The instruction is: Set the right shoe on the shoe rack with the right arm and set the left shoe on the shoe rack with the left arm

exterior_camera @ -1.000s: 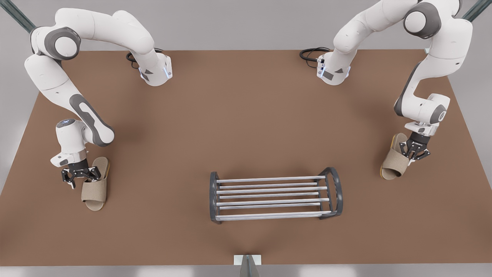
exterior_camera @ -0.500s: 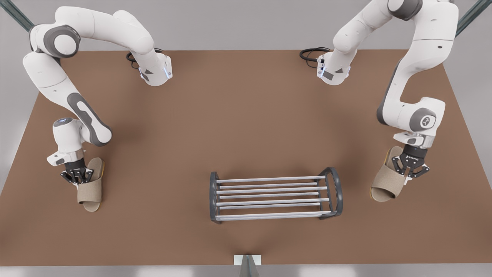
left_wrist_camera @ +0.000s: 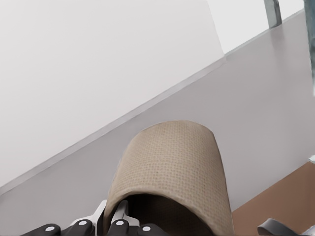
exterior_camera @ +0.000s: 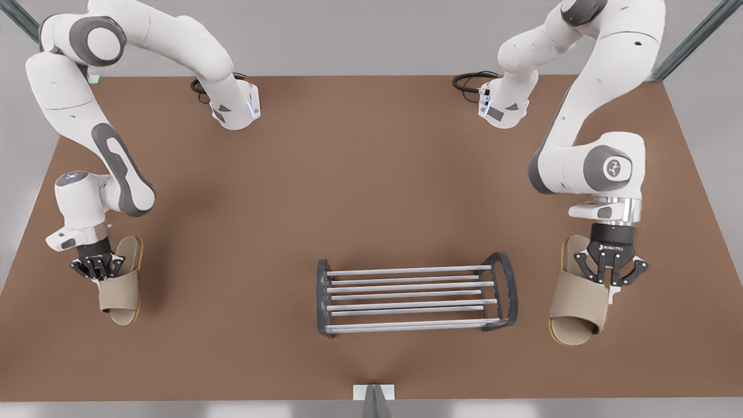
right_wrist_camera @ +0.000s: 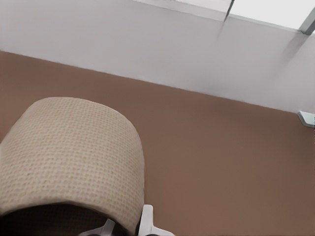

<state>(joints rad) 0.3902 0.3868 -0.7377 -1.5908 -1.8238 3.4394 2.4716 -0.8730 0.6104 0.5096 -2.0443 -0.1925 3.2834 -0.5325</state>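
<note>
both slippers are held out to the sides of the shoe rack (exterior_camera: 406,287), which sits near the middle of the brown table (exterior_camera: 371,174) toward the front view's bottom edge. its silver bars run across the picture, left to right.

the right gripper (exterior_camera: 96,273) is on the front view's left. its jaws are nearly closed, pinching the side edge of the right shoe (exterior_camera: 120,290) strap. that slipper's long axis runs crosswise to the bars, with the open toe toward the bottom edge and the heel toward the arm bases.

the left gripper (exterior_camera: 609,284) is on the front view's right, its jaws clamped on the outer edge of the left shoe (exterior_camera: 577,305) strap. this shoe points the same way, toe angled a touch toward the rack.

both shoes look lifted off the table, though i can't really tell how far. neither touches the rack. the wrist views look over each strap from the heel side, with a finger (left_wrist_camera: 118,214) beside the left shoe (left_wrist_camera: 172,167) and another finger (right_wrist_camera: 146,219) beside the right shoe (right_wrist_camera: 69,152).
</note>
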